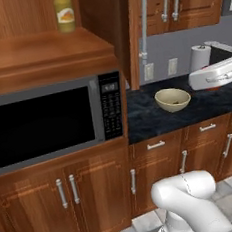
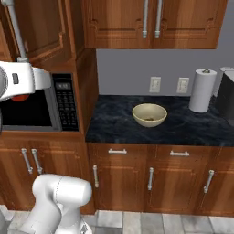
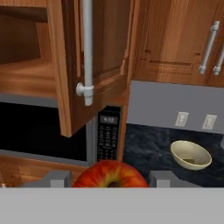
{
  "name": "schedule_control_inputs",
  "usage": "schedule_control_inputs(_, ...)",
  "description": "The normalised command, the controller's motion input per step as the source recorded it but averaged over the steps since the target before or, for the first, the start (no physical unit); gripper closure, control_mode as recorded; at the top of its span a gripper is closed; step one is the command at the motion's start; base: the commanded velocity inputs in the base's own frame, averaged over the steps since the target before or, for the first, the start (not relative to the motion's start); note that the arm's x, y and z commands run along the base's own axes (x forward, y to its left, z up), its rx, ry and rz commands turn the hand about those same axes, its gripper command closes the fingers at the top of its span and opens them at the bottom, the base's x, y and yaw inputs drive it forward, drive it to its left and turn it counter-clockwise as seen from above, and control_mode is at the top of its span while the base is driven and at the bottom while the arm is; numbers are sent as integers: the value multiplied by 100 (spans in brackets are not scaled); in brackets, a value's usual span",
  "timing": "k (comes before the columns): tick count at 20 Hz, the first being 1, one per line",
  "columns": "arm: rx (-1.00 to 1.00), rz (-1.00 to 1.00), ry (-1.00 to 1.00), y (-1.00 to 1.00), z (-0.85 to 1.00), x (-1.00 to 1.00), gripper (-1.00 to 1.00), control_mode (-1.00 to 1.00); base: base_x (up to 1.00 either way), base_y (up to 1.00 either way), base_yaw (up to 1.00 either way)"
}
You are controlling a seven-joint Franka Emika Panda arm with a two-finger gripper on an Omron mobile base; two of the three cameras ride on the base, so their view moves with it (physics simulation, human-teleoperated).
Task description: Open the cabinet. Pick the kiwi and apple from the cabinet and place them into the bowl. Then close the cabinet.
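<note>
In the hand view my gripper (image 3: 109, 178) is shut on the glossy red apple (image 3: 109, 173), which sits between its two finger tips. A sliver of the apple (image 1: 213, 87) shows under the white hand at the right edge of the left base view, right of the bowl. The cream bowl (image 1: 172, 99) (image 2: 149, 114) (image 3: 190, 155) stands on the dark counter. A small dull brown-green fruit, the kiwi (image 3: 190, 161), lies inside it. The cabinet (image 1: 41, 50) above the microwave is open, and its door (image 3: 105, 57) swings out with a long silver handle (image 3: 87, 52).
A yellow bottle (image 1: 64, 12) stands on the cabinet shelf. The microwave (image 1: 43, 125) sits below it. A paper towel roll (image 2: 202, 90) and a dark appliance (image 2: 226, 98) stand at the counter's right. Another wall cabinet (image 2: 151, 23) hangs above the bowl.
</note>
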Motion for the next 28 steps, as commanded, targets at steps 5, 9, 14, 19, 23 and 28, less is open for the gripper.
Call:
schedule_control_inputs(5, 0, 0, 0, 0, 0, 0, 100, 100, 17, -57, -8)
schedule_control_inputs(9, 0, 0, 0, 0, 0, 0, 100, 100, 22, -48, -5)
schedule_control_inputs(14, 0, 0, 0, 0, 0, 0, 100, 100, 30, -42, -3)
schedule_control_inputs(19, 0, 0, 0, 0, 0, 0, 100, 100, 42, -33, 0)
schedule_control_inputs(23, 0, 0, 0, 0, 0, 0, 100, 100, 47, -26, 0)
schedule_control_inputs(28, 0, 0, 0, 0, 0, 0, 100, 100, 45, -21, 0)
